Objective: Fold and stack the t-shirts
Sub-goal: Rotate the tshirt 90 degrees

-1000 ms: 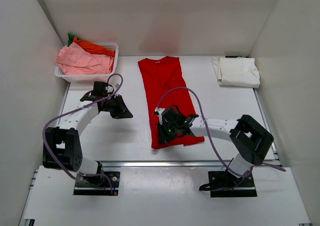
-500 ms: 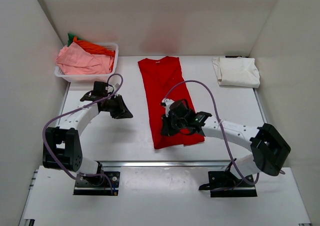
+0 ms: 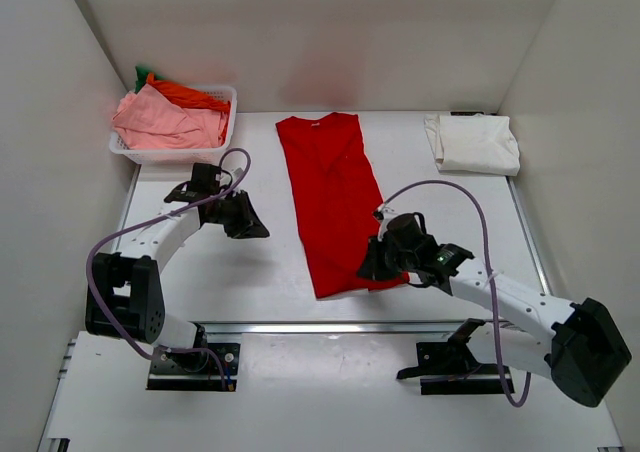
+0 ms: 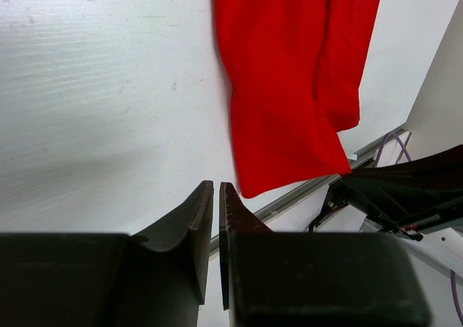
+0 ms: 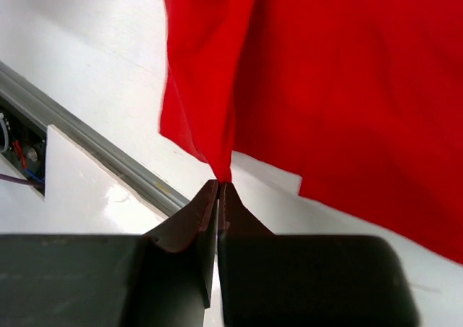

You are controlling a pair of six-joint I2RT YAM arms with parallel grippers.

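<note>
A bright red t-shirt [image 3: 335,192] lies lengthwise in the middle of the table, collar at the far end. My right gripper [image 3: 369,270] is at its near right edge, shut on a pinched fold of red cloth [image 5: 217,142] at the fingertips [image 5: 218,183]. My left gripper [image 3: 257,229] hovers over bare table left of the shirt. Its jaws [image 4: 217,185] are almost together with nothing between them. The red shirt's [image 4: 289,88] near corner shows ahead of them. A cream-white t-shirt [image 3: 475,142] lies folded at the far right.
A white lattice basket [image 3: 230,100] at the far left holds pink [image 3: 165,122], orange [image 3: 190,94] and green [image 3: 143,74] tees. A metal rail [image 5: 108,153] runs along the table's near edge, close to my right gripper. White walls enclose three sides.
My right arm has swung from the shirt's left side to its right near edge, carrying red cloth across. The shirt's lower part now looks narrower. The left gripper has barely shifted.
</note>
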